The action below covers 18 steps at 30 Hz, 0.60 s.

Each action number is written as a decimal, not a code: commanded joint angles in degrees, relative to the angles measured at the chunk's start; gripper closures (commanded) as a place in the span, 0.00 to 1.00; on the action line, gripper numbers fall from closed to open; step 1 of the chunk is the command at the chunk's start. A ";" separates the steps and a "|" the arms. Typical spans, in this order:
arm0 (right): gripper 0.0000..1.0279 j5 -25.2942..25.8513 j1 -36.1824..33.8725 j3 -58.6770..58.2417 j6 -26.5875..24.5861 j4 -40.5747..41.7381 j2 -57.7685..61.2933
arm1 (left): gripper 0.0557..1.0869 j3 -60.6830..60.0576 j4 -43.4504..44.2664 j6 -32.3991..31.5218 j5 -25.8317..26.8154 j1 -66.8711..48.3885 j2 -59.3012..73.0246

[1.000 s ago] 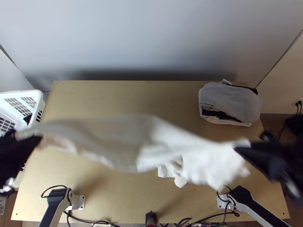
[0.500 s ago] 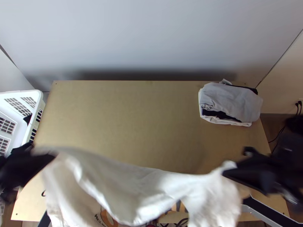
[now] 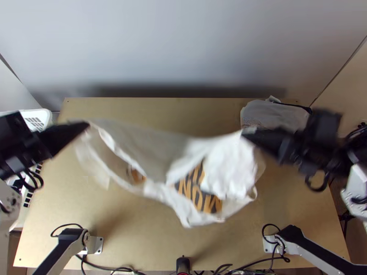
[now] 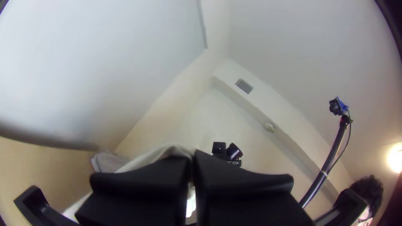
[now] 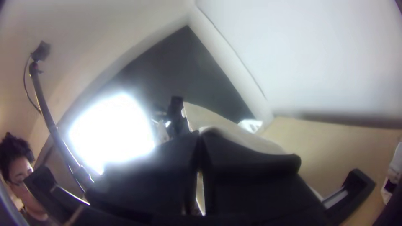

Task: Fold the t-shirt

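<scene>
Nearest, the lower part of the white t-shirt (image 3: 158, 191) sagged in loose folds over the table (image 3: 137, 243), at the frame's centre. Above it, the left gripper (image 3: 87, 124) at left and the right gripper (image 3: 244, 133) at right each clenched its upper edge. Probably these 2 needed to pull evenly, then lower slowly, against bunching. Farthest, folded clothes (image 3: 275, 114) lay upper right.

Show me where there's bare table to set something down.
Bare wood: between the t-shirt and arm bases; along the back edge, left of the folded clothes. Crowded: mid-table, under the lifted shirt, and the back right corner.
</scene>
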 commanded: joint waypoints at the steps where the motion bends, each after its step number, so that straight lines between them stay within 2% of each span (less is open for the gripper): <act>1: 0.98 2.13 -5.57 22.06 4.43 3.80 9.54 | 0.97 16.50 4.29 -2.60 -4.38 -0.45 7.65; 5: 0.98 0.20 -5.66 31.99 7.68 -1.38 9.10 | 0.97 25.64 3.76 -6.64 -5.52 -0.09 7.74; 8: 0.98 -2.88 -5.31 36.73 9.88 -6.04 6.90 | 0.97 27.84 3.15 -8.75 -5.96 0.17 5.01; 12: 0.98 -6.13 -5.22 40.95 14.63 -6.83 4.09 | 0.97 28.01 2.44 -10.60 -6.23 0.17 0.18; 15: 0.98 -7.71 -5.57 46.93 19.02 -6.92 4.26 | 0.97 31.53 2.53 -14.29 -6.40 0.61 -1.23; 18: 0.98 -8.50 -5.84 48.33 21.30 -6.66 3.74 | 0.97 34.34 2.53 -16.49 -6.40 0.61 -1.67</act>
